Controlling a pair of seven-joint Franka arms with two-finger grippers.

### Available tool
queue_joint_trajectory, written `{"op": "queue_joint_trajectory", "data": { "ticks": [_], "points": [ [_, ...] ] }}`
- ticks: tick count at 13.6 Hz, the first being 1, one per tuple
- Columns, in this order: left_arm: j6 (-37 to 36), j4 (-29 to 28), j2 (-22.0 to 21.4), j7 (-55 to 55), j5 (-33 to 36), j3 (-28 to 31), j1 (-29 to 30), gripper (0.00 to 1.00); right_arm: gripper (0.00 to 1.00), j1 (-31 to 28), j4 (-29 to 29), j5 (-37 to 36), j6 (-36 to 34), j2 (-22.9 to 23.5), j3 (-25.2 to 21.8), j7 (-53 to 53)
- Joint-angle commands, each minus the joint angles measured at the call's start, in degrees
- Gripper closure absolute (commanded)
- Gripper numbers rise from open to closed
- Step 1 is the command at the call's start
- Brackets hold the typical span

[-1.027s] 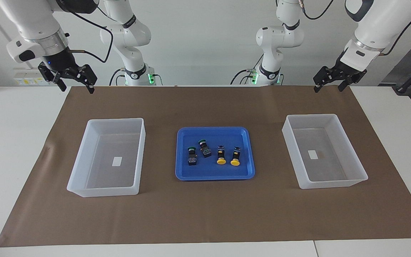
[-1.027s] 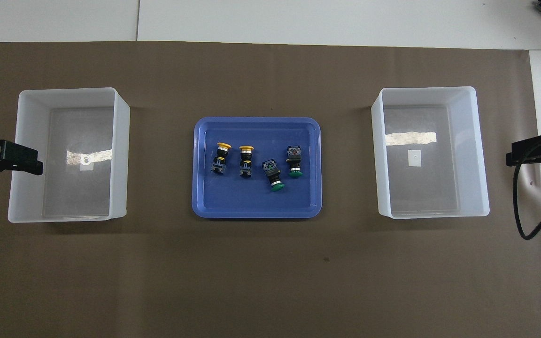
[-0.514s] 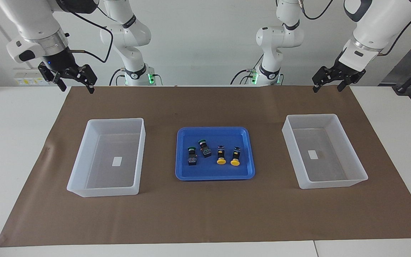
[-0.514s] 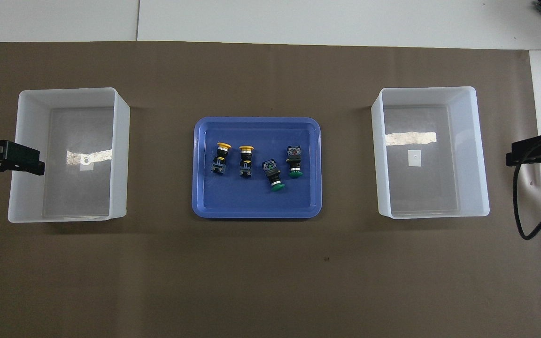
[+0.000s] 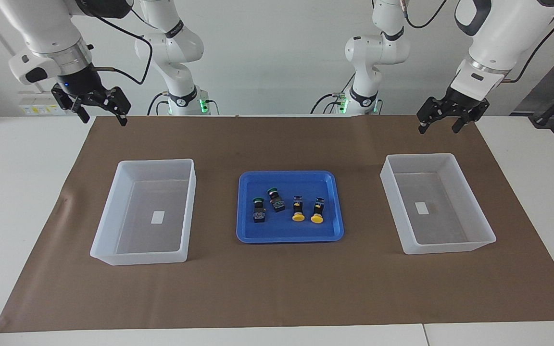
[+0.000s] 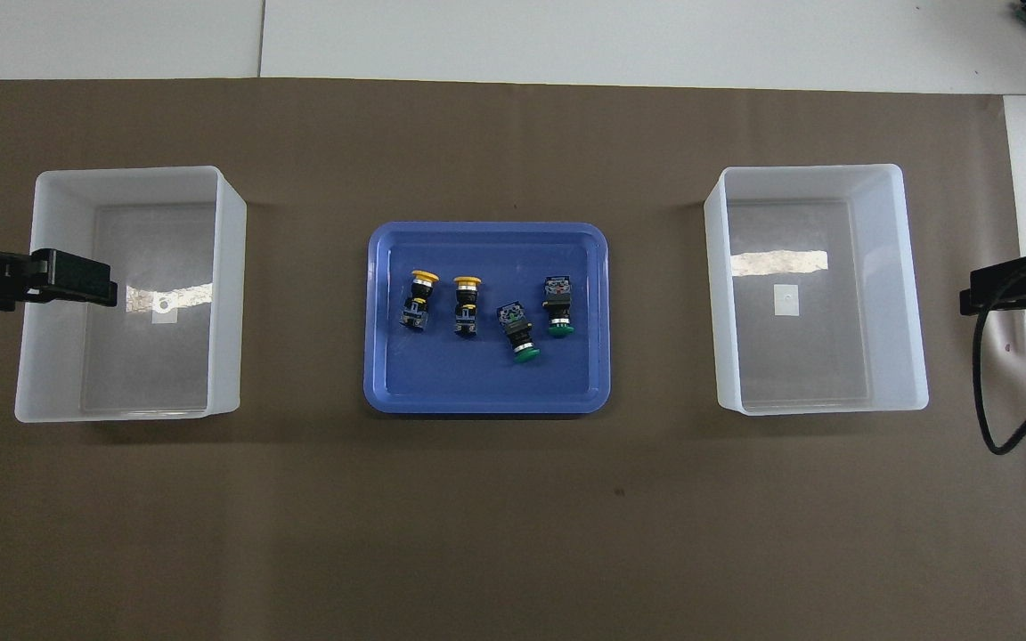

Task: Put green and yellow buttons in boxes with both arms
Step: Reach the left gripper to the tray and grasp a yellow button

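Read on a clock face laid flat on the table (image 5: pixel 17 192), 12 o'clock pointing away from the robots

At the left gripper (image 5: pixel 438 126): fingers (image 5: pixel 422 126) spread wide, gripping nothing; up in the air over the brown mat (image 5: pixel 277 288) at the left arm's end, in the overhead view across the 9 o'clock rim of the left-end box (image 5: pixel 421 155)

At the right gripper (image 5: pixel 104 117): fingers (image 5: pixel 122 117) likewise apart and bare; aloft by the mat's 3 o'clock edge at the right arm's end, clear of the right-end box (image 5: pixel 157 161)

At mid-table, on the mat: blue tray (image 5: pixel 286 239), with the left-end box well apart at its 9 o'clock and the right-end box well apart at its 3 o'clock, both boxes holding only a small white label

In the tray, lying on their sides in a loose row, none touching a gripper: two yellow buttons (image 5: pixel 298 211) (image 5: pixel 317 213) toward 9 o'clock, caps toward 12; two green buttons (image 5: pixel 258 210) (image 5: pixel 275 200) toward 3 o'clock, caps toward roughly 6 and 5
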Motion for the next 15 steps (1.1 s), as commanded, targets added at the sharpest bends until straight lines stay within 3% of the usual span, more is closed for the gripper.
{"op": "queue_joint_trajectory", "data": {
  "ticks": [1, 6, 10, 12, 15],
  "points": [
    [4.7, -6.0, -2.5, -0.8, 0.8, 0.4, -3.5, 0.0, 0.0, -0.3, -0.6, 0.0, -0.1, -0.5, 0.1, -0.6],
    [16.1, -15.0, -1.1, -3.5, 0.8, 0.4, -11.4, 0.0, 0.0, -0.3, -0.6, 0.0, -0.1, -0.5, 0.1, -0.6],
    [27.0, -17.2, 5.4, -9.1, 0.8, 0.4, -17.5, 0.0, 0.0, -0.3, -0.6, 0.0, -0.1, -0.5, 0.1, -0.6],
    [34.9, -21.4, 5.6, -10.4, 0.8, 0.4, -18.9, 0.0, 0.0, -0.3, -0.6, 0.0, -0.1, -0.5, 0.1, -0.6],
    [38.1, -22.4, 6.2, -10.8, 0.8, 0.4, -19.4, 0.0, 0.0, -0.3, -0.6, 0.0, -0.2, -0.5, 0.1, -0.6]
  ]
}}
